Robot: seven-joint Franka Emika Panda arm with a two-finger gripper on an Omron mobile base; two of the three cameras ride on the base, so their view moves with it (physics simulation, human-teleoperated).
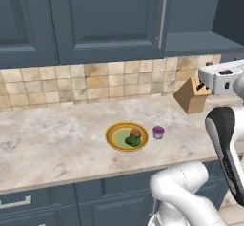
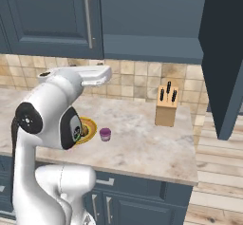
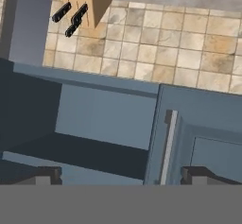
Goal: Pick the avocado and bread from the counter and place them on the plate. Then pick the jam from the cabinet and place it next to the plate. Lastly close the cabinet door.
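Observation:
On the counter point(image 1: 52, 139) lies the plate point(image 1: 114, 135), with the bread point(image 1: 136, 133) and the avocado point(image 1: 132, 142) resting on it. The jam point(image 1: 158, 132) stands on the counter just right of the plate, a small gap between them. The cabinet point(image 2: 152, 24) is open and its shelf looks bare. Its cabinet door point(image 2: 223, 62) is swung out to the right. My gripper point(image 3: 122, 176) is open and holds nothing. It is raised well above the counter and faces the open cabinet, whose inside point(image 3: 99, 116) appears upside down in the hand view.
A wooden knife block point(image 1: 193, 95) stands by the tiled backsplash, right of the jam. The neighbouring cabinet door with a vertical bar handle point(image 2: 88, 17) is shut. The counter ends at the right, past the knife block point(image 2: 167, 106).

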